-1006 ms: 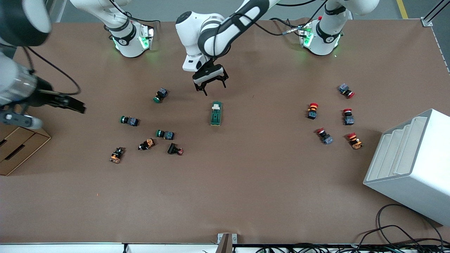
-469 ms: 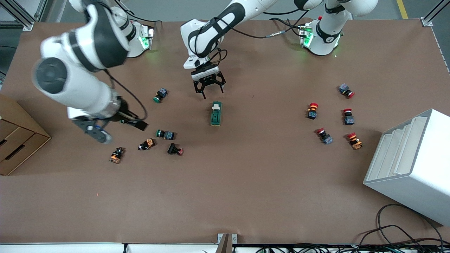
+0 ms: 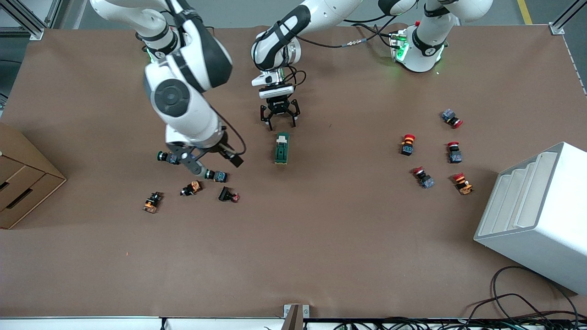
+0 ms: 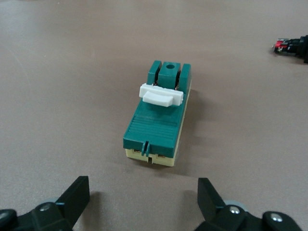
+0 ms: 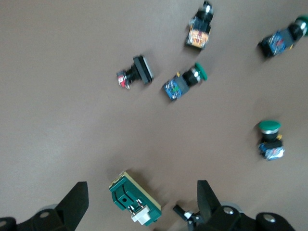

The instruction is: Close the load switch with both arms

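Observation:
The load switch point(image 3: 281, 148) is a dark-green block with a white lever, lying in the middle of the table. My left gripper point(image 3: 280, 120) is open and low over the table, just off the switch's end that points toward the arms' bases. In the left wrist view the switch point(image 4: 158, 115) lies ahead of the open gripper point(image 4: 143, 202), apart from it. My right gripper point(image 3: 213, 162) is open, up over the green-capped push buttons beside the switch. The right wrist view shows the switch point(image 5: 134, 198) below between its open fingers point(image 5: 73, 202).
Green-capped push buttons point(image 3: 210, 123), point(image 3: 168, 157), point(image 3: 216, 175) and other small parts point(image 3: 191, 188), point(image 3: 228, 195) lie toward the right arm's end. Red-capped buttons point(image 3: 407, 144) lie toward the left arm's end, near a white rack point(image 3: 536, 215). A cardboard box point(image 3: 23, 183) stands at the right arm's end.
My right arm has swung in from the table's end toward the middle, now over the green buttons. My left gripper has come lower and closer to the switch's end.

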### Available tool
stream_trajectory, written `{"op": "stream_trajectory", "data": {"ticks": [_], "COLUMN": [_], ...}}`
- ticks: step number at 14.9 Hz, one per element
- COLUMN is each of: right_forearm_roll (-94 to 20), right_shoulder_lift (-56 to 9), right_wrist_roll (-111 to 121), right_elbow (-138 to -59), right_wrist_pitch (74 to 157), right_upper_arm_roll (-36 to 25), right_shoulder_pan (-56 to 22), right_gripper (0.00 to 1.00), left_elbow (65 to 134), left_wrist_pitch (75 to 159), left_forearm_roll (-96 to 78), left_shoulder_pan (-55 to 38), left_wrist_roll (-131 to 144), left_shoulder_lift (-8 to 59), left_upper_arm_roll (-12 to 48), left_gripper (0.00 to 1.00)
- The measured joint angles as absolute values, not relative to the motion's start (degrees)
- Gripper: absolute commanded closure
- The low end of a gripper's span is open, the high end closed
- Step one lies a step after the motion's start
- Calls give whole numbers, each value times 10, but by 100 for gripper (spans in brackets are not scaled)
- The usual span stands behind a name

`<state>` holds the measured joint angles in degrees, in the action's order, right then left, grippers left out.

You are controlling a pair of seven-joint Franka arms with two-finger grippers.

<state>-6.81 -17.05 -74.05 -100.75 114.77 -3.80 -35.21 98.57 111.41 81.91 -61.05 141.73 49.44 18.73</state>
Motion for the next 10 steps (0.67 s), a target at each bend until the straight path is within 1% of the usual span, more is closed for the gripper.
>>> {"op": "stream_trajectory", "data": {"ticks": [5,10], "right_forearm_roll": [-69,-69], "right_shoulder_lift": [-212,-254], "right_wrist_roll": [-831,-903], "right_elbow": [-1049,-1060], "right_wrist_pitch": [1234,1297], "right_upper_arm_roll": [-37,-37], "right_shoulder_pan": [-431,-488], "right_gripper": [0,0], "left_elbow": [991,1006], "left_wrist_pitch": [1112,1109], "left_forearm_roll": [840,879], "left_shoulder_pan": [-610,-609], "left_wrist_roll": [1429,1453], "left_shoulder_lift": [493,493], "left_upper_arm_roll": [185,183], "left_gripper": [2,2]}}
